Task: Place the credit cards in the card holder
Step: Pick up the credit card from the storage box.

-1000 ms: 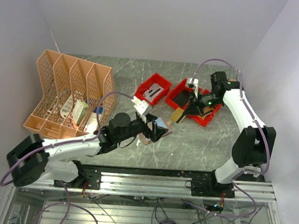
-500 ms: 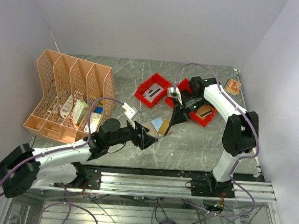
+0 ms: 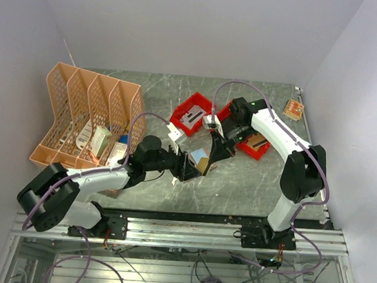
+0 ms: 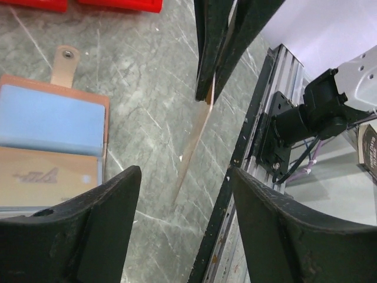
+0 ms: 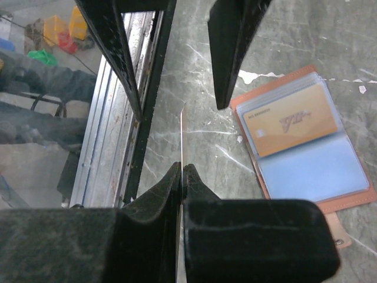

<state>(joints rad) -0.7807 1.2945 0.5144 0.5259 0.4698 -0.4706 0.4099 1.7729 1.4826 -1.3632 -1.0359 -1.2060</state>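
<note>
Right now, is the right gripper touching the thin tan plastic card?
Touching. The right wrist view shows the right gripper pinched shut on the thin tan plastic card, seen edge-on.

The left arm (image 3: 98, 182) reaches low and forward, and the left gripper (image 3: 190, 167) has its jaws spread wide with the edge of a thin card between them. The right arm (image 3: 283, 135) folds back toward it. The right gripper (image 3: 211, 153) points down, its jaws pinched on that card (image 4: 191, 147) held edge-on, reaching into the left gripper's gap.
</note>
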